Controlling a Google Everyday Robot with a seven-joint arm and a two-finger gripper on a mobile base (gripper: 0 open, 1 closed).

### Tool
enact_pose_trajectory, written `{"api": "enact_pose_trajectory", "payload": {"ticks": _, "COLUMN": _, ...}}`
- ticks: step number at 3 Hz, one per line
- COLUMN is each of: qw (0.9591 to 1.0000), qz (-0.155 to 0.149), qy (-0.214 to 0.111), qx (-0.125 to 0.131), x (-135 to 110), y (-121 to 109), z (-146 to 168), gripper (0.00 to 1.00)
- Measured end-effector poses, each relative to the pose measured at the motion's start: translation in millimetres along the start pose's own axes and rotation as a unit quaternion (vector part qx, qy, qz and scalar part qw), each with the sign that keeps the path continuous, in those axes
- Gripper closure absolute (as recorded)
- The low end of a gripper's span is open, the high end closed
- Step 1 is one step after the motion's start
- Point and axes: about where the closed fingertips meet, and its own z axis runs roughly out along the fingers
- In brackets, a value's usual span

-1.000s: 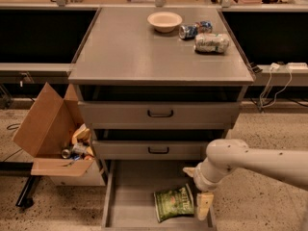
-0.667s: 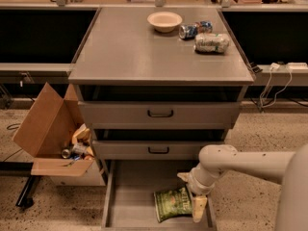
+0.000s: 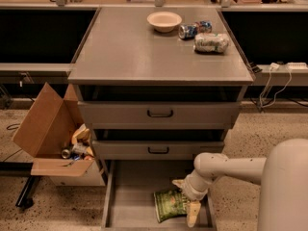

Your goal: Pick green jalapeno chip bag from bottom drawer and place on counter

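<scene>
A box (image 3: 43, 124) is holding cans (image 3: 66, 153). The table (image 3: 134, 52) is carrying a bowl (image 3: 164, 20) and two cans. The green bag (image 3: 169, 204) is lying in the open bottom drawer (image 3: 130, 201), the gripper (image 3: 185, 202) straddling its right edge, fingers spreading wide.

Glossy green jalapeno chip bag (image 3: 169, 205), grey bottom drawer (image 3: 129, 202), grey counter (image 3: 134, 47), cream gripper (image 3: 186, 199) at the bag's right edge.

Cream bowl (image 3: 164, 21) at 12 o'clock; blue can (image 3: 195, 29) beside it, pale can (image 3: 211, 42) just below. Two black-handled drawers (image 3: 160, 113) at centre. Open cardboard box (image 3: 48, 129) at 8 o'clock.
</scene>
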Motion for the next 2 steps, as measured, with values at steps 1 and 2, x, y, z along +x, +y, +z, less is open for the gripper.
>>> {"api": "enact_pose_trajectory", "payload": {"ticks": 1, "qw": 0.9999, "qz": -0.015, "qy": -0.003, "qx": 0.004, "x": 1.5, "y": -12.4, "z": 13.8, "gripper": 0.00}}
{"api": "enact_pose_trajectory", "payload": {"ticks": 2, "qw": 0.9988, "qz": -0.045, "qy": -0.010, "qx": 0.019, "x": 7.6, "y": -39.2, "z": 40.1, "gripper": 0.00}}
